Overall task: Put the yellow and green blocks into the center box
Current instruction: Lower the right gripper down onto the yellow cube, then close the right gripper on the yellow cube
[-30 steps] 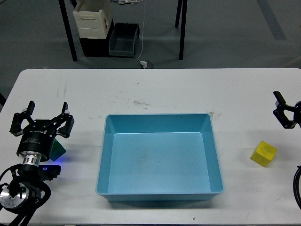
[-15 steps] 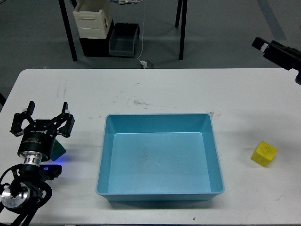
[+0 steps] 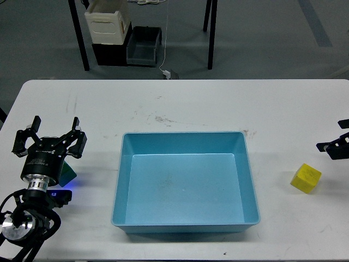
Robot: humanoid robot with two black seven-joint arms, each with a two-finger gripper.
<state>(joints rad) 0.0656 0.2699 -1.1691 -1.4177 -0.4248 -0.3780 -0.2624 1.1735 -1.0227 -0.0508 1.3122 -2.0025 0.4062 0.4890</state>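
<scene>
So the yellow block [image 3: 305, 178] sits right of the blue box [image 3: 185, 226], green block [image 3: 68, 172] left, under the wide-open, empty left gripper [image 3: 50, 141]. Right gripper [image 3: 338, 145] barely shows; can't tell its fingers.

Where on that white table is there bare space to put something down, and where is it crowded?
The wide strip of table behind the blue box is bare. So is the stretch between the box and the yellow block. The left edge is crowded: the left gripper hangs over the green block. The right gripper pokes in beside the yellow block.
</scene>
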